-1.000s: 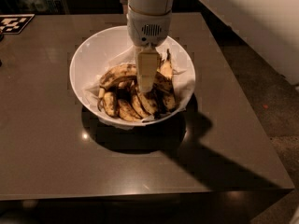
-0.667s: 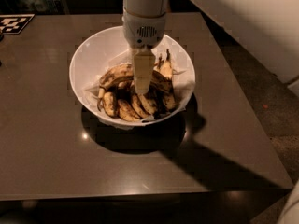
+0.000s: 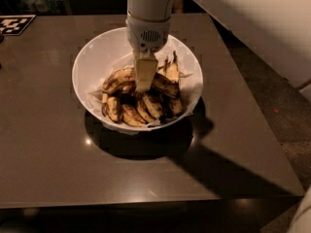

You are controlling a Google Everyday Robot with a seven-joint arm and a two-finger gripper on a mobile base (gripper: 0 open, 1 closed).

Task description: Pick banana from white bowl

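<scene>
The white bowl (image 3: 97,57) stands on the dark table and holds a bunch of overripe spotted bananas on a crumpled white paper liner. The banana (image 3: 121,79), long, arched and blotched brown-black, lies across the top of the bunch. My gripper (image 3: 144,81) hangs from the white arm straight above the bowl, its tip down among the bananas at the long banana's middle. The shorter bananas (image 3: 141,109) lie in a row below it.
The dark brown table (image 3: 58,169) ends at the front and on the right. A black-and-white marker tag (image 3: 15,24) lies at its far left corner. A white surface (image 3: 262,28) runs along the upper right, with floor beside the table.
The gripper has shifted slightly left and down over the bowl. The bananas have not visibly moved.
</scene>
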